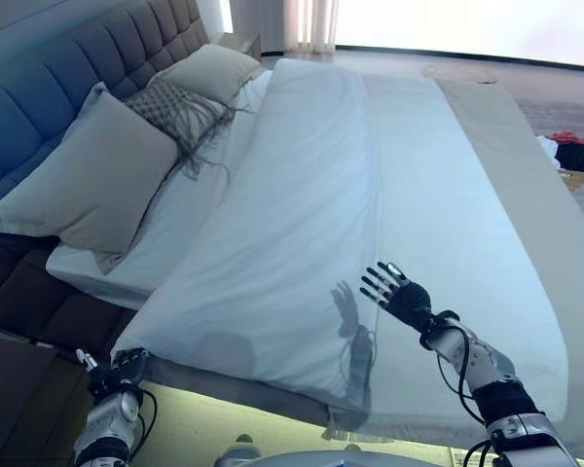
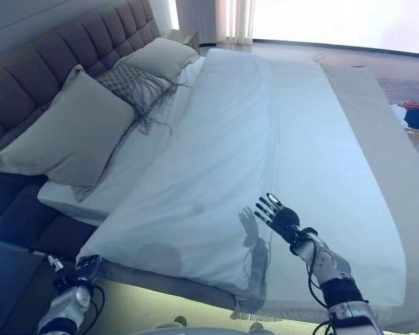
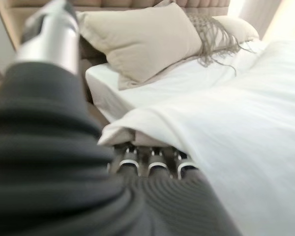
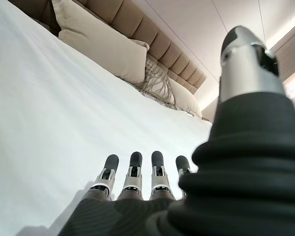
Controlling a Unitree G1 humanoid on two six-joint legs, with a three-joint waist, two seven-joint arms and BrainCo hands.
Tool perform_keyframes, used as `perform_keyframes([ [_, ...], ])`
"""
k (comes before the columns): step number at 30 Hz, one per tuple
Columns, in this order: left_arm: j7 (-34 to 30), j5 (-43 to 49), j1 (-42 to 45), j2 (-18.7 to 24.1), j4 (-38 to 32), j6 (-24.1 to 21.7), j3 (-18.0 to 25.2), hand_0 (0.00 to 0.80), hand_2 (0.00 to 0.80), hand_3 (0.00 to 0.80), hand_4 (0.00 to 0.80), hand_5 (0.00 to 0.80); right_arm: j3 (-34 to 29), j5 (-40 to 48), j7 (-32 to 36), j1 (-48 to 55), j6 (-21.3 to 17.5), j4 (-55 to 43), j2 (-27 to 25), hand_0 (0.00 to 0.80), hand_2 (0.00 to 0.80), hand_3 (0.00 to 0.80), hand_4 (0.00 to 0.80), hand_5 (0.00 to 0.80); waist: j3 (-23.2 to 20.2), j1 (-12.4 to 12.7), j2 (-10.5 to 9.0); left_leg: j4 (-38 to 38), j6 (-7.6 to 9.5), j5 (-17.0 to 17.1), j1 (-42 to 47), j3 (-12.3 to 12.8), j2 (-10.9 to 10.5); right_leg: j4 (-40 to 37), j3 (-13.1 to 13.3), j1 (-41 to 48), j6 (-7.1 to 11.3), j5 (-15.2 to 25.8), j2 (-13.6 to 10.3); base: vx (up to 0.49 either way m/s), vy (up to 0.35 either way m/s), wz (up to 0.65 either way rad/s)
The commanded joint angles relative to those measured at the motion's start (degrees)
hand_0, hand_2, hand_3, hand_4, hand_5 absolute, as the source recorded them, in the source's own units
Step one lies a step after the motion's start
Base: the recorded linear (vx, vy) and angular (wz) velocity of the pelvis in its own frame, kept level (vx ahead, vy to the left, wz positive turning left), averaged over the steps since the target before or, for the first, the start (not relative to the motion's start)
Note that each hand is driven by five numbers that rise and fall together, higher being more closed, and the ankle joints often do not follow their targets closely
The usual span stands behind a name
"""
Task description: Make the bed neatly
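Bed (image 1: 526, 175) holds three pillows (image 1: 92, 180), one white duvet (image 1: 302, 214).

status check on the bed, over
Left hand at the duvet corner, fingers hidden under the cloth. Right hand open above the duvet. Pillows at headboard. Nothing in the way.

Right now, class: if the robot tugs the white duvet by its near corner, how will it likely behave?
The white duvet looks soft: its corner droops over the left hand, so it will likely sag. Spread wide, it probably drags and wrinkles rather than sliding as one piece.
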Motion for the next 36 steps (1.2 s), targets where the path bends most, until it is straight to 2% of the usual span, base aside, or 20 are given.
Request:
perform_keyframes([
  [1,-7.8,-3.7,7.4,21.8,4.9,-8.2,16.6,0.0,0.0,0.0,0.0,0.0,-2.1,4.8,2.0,2.7,-3.2,1.3,-0.8,0.0,0.0,0.0,0.0,0.0,-2.8,7.1,-2.25,0.8,3.91,0.6,-2.0,-1.0,-4.7,1.7,0.5,0.0,4.7,0.6,-8.8,-0.037,0.007,0.0],
  [5,-8.7,-3.7,6.8,20.8,4.3,-6.6,15.4,0.0,0.0,0.0,0.0,0.0,-2.0,5.1,2.1,2.5,-3.4,1.3,-0.4,0.0,0.0,0.0,0.0,0.0,-2.6,7.6,-2.73,0.5,4.0,0.5,-1.9,-1.2,-4.7,1.7,0.2,0.0,5.1,0.9,-9.0,0.0,0.0,0.0],
  [8,-11.8,-2.8,6.2,19.3,2.7,-4.4,13.3,0.0,0.0,0.0,0.0,0.0,-1.7,5.1,2.1,2.4,-3.6,0.9,0.2,0.0,0.0,0.0,0.0,0.0,-2.4,7.8,-3.19,0.6,4.09,0.3,-2.0,-1.4,-4.6,1.9,0.2,-0.2,5.11,0.9,-9.1,0.0,0.0,0.0],
  [11,-16.5,1.9,5.6,15.7,0.3,-1.4,9.8,0.0,0.0,0.0,0.0,0.0,-1.5,4.6,2.5,2.6,-4.1,0.6,1.3,0.0,0.0,0.0,0.0,0.0,-1.7,7.9,-3.92,1.3,4.06,-0.1,-2.4,-1.5,-4.4,2.7,0.5,-0.9,4.95,0.6,-9.0,-0.06,-0.035,0.04],
  [14,-17.7,6.2,4.6,11.6,-1.8,0.4,5.4,0.0,0.0,0.0,0.0,0.0,-1.6,4.9,1.9,2.1,-4.2,0.2,2.5,0.0,0.0,0.0,0.0,0.0,-0.4,8.2,-5.25,2.8,3.93,-0.7,-3.6,-1.8,-3.9,4.1,0.9,-2.0,4.57,0.2,-8.8,-0.092,-0.076,0.11],
  [19,-19.4,6.7,3.7,6.7,-1.2,2.4,0.7,0.0,0.0,0.0,0.0,0.0,-0.8,6.5,1.0,0.0,-5.6,0.1,4.0,0.0,0.0,0.0,0.0,0.0,2.1,8.9,-8.28,7.3,3.59,-2.2,-5.8,-2.8,-2.7,7.4,0.9,-3.5,3.99,-0.6,-8.2,-0.086,-0.131,0.18],
  [26,-20.1,8.4,4.0,3.4,2.4,1.5,-3.4,0.0,0.0,0.0,0.0,0.0,-0.7,9.7,0.8,-1.9,-6.9,-0.1,5.5,0.0,0.0,0.0,0.0,0.0,6.5,10.0,-12.47,16.4,3.2,-5.2,-8.9,-4.3,-0.2,12.9,1.1,-4.6,3.34,-2.1,-6.9,-0.046,-0.117,0.28],
  [31,-20.9,10.7,4.5,2.2,5.5,1.8,-4.2,0.0,0.0,0.0,0.0,0.0,-0.7,10.6,1.6,-2.2,-6.1,0.2,6.7,0.0,0.0,0.0,0.0,0.0,7.8,10.6,-14.2,18.7,3.08,-6.2,-8.7,-5.0,0.9,14.1,0.8,-3.8,3.84,-2.3,-6.3,0.043,-0.07,0.16],
  [36,-19.7,13.7,5.5,2.0,7.0,1.1,-5.0,0.0,0.0,0.0,0.0,0.0,-0.4,11.3,1.6,-2.0,-7.6,-0.9,7.7,0.0,0.0,0.0,0.0,0.0,9.0,11.7,-15.45,19.7,3.17,-6.6,-9.0,-5.4,1.3,14.5,0.4,-3.3,4.33,-2.2,-5.9,0.016,-0.066,0.18],
])
